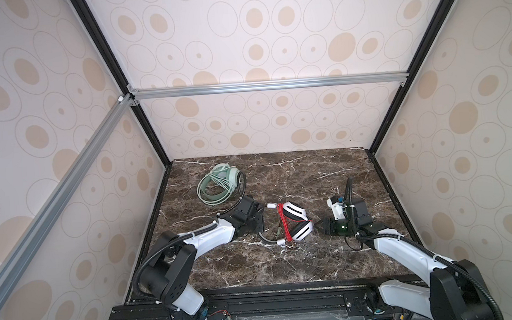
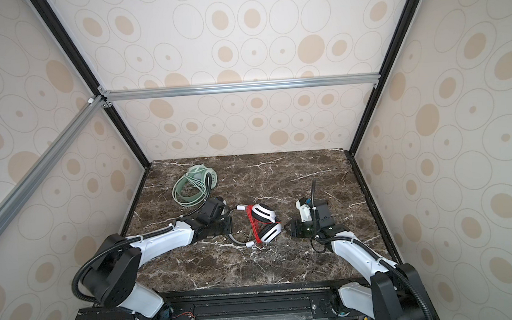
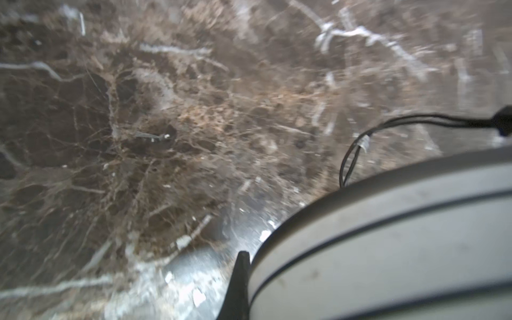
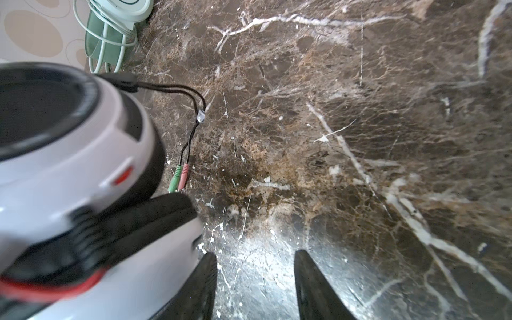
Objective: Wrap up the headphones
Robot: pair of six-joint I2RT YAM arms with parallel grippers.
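The white-and-black headphones [image 1: 294,212] are held up above the middle of the table, with thin red cable [image 1: 284,223] wound across between the cups and the grey headband [image 1: 265,240]. My left gripper [image 1: 260,226] is shut on that headband [image 3: 388,249]. In the left wrist view one of its fingers [image 3: 239,282] presses against the band; the other is hidden. My right gripper [image 1: 316,224] stands open just right of the lower ear cup [image 4: 69,166], with only bare table between its jaws [image 4: 255,256]. The cable's green and pink plugs [image 4: 178,180] hang above the table. The mint green headphones [image 1: 219,184] lie at the back left.
The dark marble table [image 1: 285,265] is boxed in by patterned walls on three sides, with black frame posts [image 1: 380,171] at the corners. The mint pair [image 2: 194,186] sits close to the left wall.
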